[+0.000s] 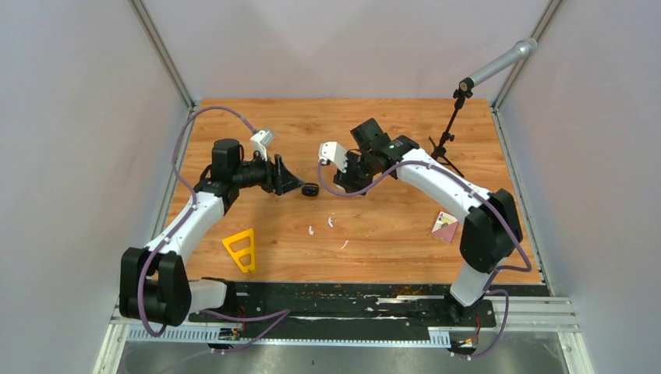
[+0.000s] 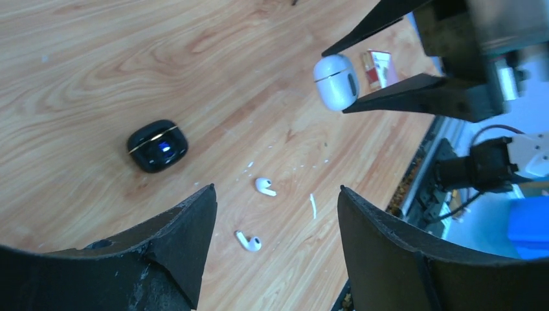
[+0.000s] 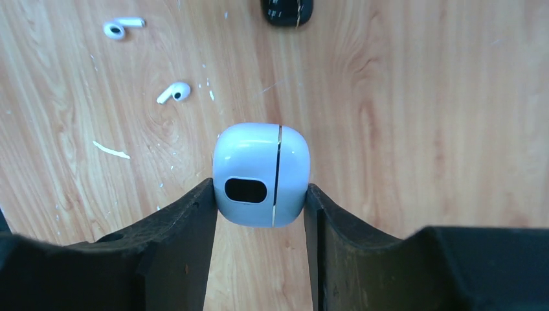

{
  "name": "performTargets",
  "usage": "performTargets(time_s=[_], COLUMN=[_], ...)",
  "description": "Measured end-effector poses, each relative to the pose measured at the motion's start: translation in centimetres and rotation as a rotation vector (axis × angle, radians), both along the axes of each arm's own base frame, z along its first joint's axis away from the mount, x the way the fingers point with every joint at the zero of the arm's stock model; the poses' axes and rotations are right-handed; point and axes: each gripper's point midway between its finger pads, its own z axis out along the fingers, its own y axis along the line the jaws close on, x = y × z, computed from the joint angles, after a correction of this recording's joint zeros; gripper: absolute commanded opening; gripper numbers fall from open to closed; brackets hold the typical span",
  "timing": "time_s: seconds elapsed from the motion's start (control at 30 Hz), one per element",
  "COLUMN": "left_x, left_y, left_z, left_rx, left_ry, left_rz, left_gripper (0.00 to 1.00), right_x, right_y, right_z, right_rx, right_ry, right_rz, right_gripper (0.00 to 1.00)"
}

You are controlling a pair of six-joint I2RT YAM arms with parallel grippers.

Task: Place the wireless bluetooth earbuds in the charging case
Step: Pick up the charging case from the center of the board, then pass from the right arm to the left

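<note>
Over the table (image 1: 405,234), the right gripper (image 3: 259,197) is clamped on the white charging case (image 3: 261,162); the left gripper (image 2: 277,207) hangs spread wide, holding nothing.

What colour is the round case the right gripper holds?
The rounded case is white, with a dark oval patch; best in right wrist view.

white charging case (image 3: 261,175): lid closed, pinched in right gripper (image 3: 261,197) | black charging case (image 2: 158,145): closed, on table (image 2: 78,58) | white earbuds (image 2: 264,186) (image 2: 248,241): loose on table, near each other

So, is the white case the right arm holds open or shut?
Shut: the white case shows only a thin seam, lid flush.
</note>
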Motion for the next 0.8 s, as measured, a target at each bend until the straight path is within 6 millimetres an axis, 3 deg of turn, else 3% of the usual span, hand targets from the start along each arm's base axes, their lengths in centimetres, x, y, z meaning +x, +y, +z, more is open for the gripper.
performTargets(time_s=[0.1, 0.2, 0.37, 0.57, 0.8], left_x=[-0.2, -1.1, -1.1, -0.1, -0.5], left_y=[-1.4, -3.2, -5.7, -6.7, -7.9], left_z=[-0.5, -0.8, 1.2, 1.3, 2.1], left_rx=[-0.035, -0.028, -0.091, -0.147, -0.171], left_ry=[0.013, 0.020, 0.014, 0.072, 0.088], left_rz=[-0.073, -0.170, -0.274, -0.266, -0.300], left_gripper=[0.76, 0.75, 0.72, 0.67, 0.59], right_x=[-0.3, -0.6, -1.9, -2.8, -2.4], right_y=[0.9, 2.1, 3.6, 4.6, 5.0], right_z=[3.6, 5.2, 5.4, 5.8, 7.5], right_rx=[0.059, 0.086, 0.086, 0.086, 0.124], right_ry=[-0.068, -0.096, -0.110, -0.133, -0.190], right_rz=[0.028, 0.058, 0.113, 0.151, 0.145], right_gripper=[0.33, 0.33, 0.33, 0.33, 0.34])
